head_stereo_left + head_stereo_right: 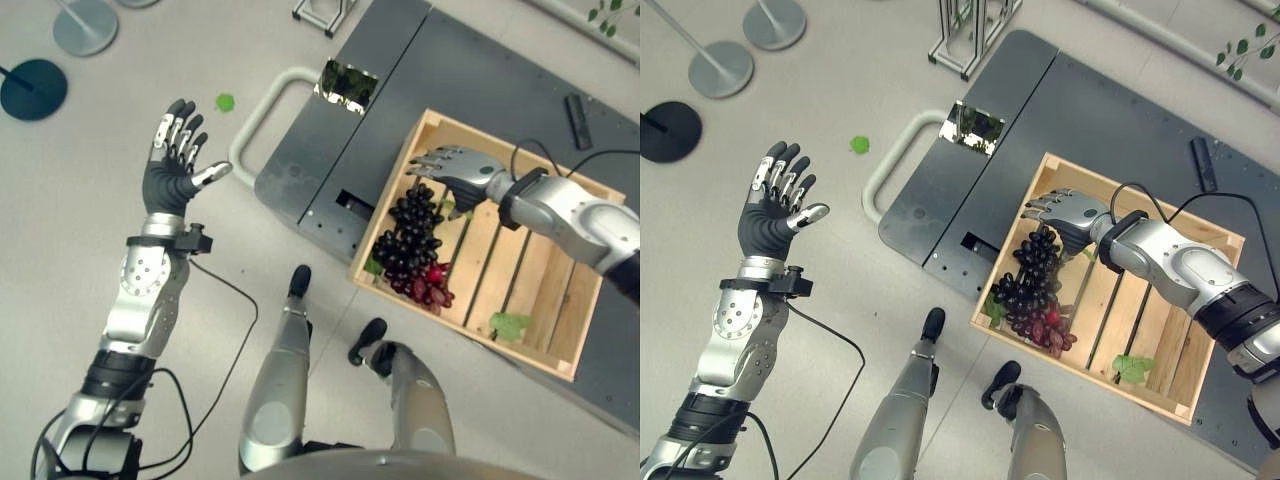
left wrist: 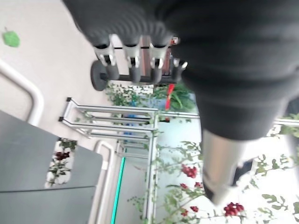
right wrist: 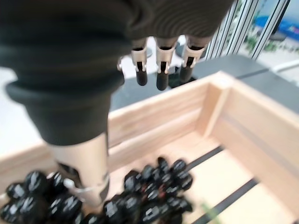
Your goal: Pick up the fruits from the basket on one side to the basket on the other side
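Pale grey floor (image 1: 90,200) ran beneath everything, with a dark grey cart platform (image 1: 470,90) carrying the slatted wooden crate (image 1: 1160,395) that served as the fruit basket. Nearest the robot, the left hand (image 1: 172,160) was raised over bare floor, fingers straight and spread, holding nothing — probably parked clear of the work.

In the crate's near corner lay a bunch of dark grapes (image 1: 408,238) with a smaller red cluster (image 1: 432,287) just beside it; a green leaf (image 1: 1130,366) lay apart on the slats. The right hand (image 1: 1060,212) hovered just above the dark bunch, fingers relaxed and apart, apparently lining up a grasp. The crate's wall stood close, which could crowd the fingers.

Farther off, a white cart handle (image 1: 262,105), a stray green leaf on the floor (image 1: 225,101) and round stand bases (image 1: 85,25) sat well clear. No second basket was visible.
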Controlling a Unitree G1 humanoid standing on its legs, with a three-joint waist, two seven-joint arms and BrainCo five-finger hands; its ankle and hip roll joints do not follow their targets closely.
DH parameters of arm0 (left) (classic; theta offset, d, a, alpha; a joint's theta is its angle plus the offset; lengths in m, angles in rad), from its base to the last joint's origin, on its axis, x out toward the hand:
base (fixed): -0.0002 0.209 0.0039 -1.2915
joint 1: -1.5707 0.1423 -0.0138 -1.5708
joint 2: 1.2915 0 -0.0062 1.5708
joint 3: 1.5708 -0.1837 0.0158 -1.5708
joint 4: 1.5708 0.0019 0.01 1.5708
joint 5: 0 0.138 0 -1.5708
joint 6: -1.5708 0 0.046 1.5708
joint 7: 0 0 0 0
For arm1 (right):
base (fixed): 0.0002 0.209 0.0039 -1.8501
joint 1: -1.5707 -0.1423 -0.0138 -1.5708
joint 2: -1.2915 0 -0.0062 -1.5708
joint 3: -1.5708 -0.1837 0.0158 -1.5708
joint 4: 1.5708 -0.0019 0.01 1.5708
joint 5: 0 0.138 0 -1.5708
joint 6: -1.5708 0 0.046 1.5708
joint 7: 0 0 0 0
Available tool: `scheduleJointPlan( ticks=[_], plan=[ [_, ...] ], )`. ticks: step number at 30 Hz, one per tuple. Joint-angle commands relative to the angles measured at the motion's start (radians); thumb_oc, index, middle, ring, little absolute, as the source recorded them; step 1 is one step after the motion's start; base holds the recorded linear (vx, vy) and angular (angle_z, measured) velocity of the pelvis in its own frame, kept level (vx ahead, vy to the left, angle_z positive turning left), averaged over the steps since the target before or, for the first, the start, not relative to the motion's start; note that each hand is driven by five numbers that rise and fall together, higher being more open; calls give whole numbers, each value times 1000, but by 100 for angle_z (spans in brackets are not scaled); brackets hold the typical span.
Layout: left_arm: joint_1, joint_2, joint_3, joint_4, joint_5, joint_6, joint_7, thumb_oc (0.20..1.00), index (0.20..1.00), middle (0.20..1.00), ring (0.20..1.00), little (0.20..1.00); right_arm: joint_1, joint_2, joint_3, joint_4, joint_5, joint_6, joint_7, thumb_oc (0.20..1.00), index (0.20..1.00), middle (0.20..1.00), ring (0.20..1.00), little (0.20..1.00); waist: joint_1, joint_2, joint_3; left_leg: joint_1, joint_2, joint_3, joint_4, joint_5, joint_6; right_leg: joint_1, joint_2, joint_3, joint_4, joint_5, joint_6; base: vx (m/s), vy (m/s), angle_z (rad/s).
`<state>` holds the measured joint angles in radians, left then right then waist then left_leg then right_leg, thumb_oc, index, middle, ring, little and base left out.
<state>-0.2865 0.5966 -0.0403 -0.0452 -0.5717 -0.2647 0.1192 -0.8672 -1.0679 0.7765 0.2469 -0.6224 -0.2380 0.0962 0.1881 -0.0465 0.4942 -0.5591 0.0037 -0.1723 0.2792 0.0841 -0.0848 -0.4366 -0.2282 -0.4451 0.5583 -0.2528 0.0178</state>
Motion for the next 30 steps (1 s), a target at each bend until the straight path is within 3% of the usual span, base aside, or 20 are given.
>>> scheduleJointPlan(
  ticks=[1,8,21,26,30],
  plan=[
    [-59,24,10,-28,6,-65,23,1000,1000,1000,1000,1000,-115,2,57,4,-22,-17,-27,1000,1000,1000,1000,1000,19,-4,8,8,-8,-10,107,-117,20,34,-10,29,-24,36,94,-13,-11,8],
    [-88,33,-2,-31,4,-73,37,1000,1000,1000,1000,1000,-146,31,121,51,-61,-26,-33,1000,1000,1000,1000,1000,23,0,25,-45,-18,-23,149,-125,19,-14,-13,25,21,17,88,-12,-8,3],
    [-101,33,-21,-33,11,-68,40,1000,1000,1000,1000,1000,-147,95,235,95,-166,-50,-9,1000,1000,1000,1000,1000,35,-5,26,-70,-20,-53,116,-104,13,-33,-5,-1,1,24,81,-10,-15,5],
    [-75,32,-5,-51,18,-66,35,1000,1000,1000,1000,1000,-116,46,185,27,-147,-54,-33,1000,1000,1000,1000,1000,26,-12,26,-64,-19,-57,105,-101,12,-27,-4,-6,-5,27,81,-4,3,2],
    [-44,28,31,-68,27,-65,40,1000,1000,1000,1000,1000,-62,-56,64,-113,-68,-63,-67,1000,1000,1000,1000,1000,10,-25,26,-57,-19,-57,100,-98,10,-22,-2,-6,-9,29,82,3,7,2]
  ],
)
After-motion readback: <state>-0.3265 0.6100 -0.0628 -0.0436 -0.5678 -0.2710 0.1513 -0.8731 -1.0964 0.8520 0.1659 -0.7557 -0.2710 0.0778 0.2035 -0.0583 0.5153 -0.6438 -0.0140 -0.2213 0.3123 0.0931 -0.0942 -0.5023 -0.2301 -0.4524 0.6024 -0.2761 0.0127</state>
